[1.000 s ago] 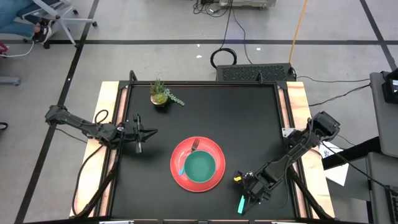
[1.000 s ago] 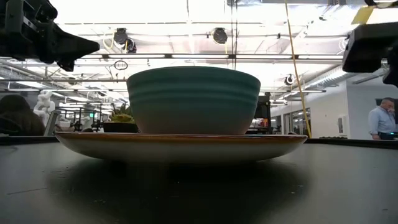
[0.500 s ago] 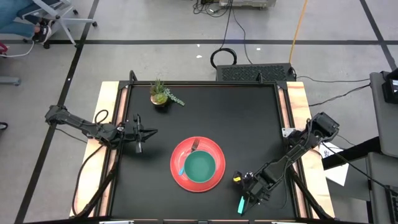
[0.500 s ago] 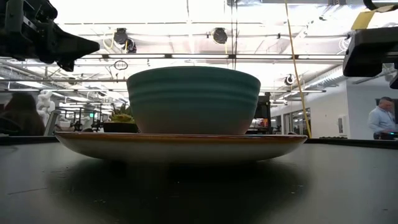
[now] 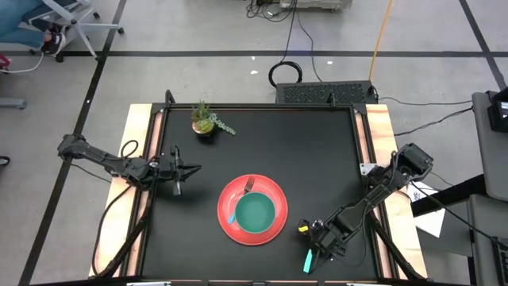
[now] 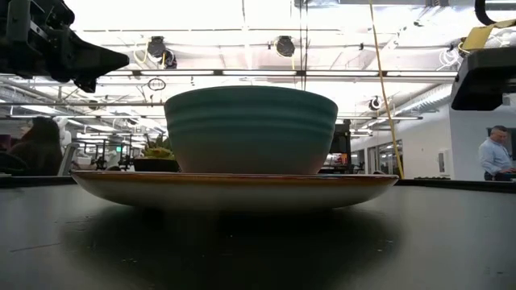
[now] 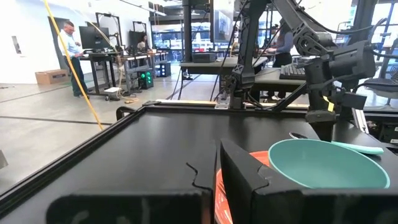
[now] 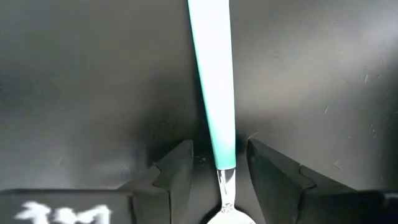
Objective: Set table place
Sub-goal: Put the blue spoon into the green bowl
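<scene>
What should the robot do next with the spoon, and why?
Probably close the right gripper on the spoon and lift it. The spoon lies on the black table near the front edge, apart from the red plate, and the open fingers already sit on either side of its handle. The left gripper waits at the left.

Both arms are matte black, cabled, with a yellow tag by the right pincer (image 5: 315,250).
</scene>
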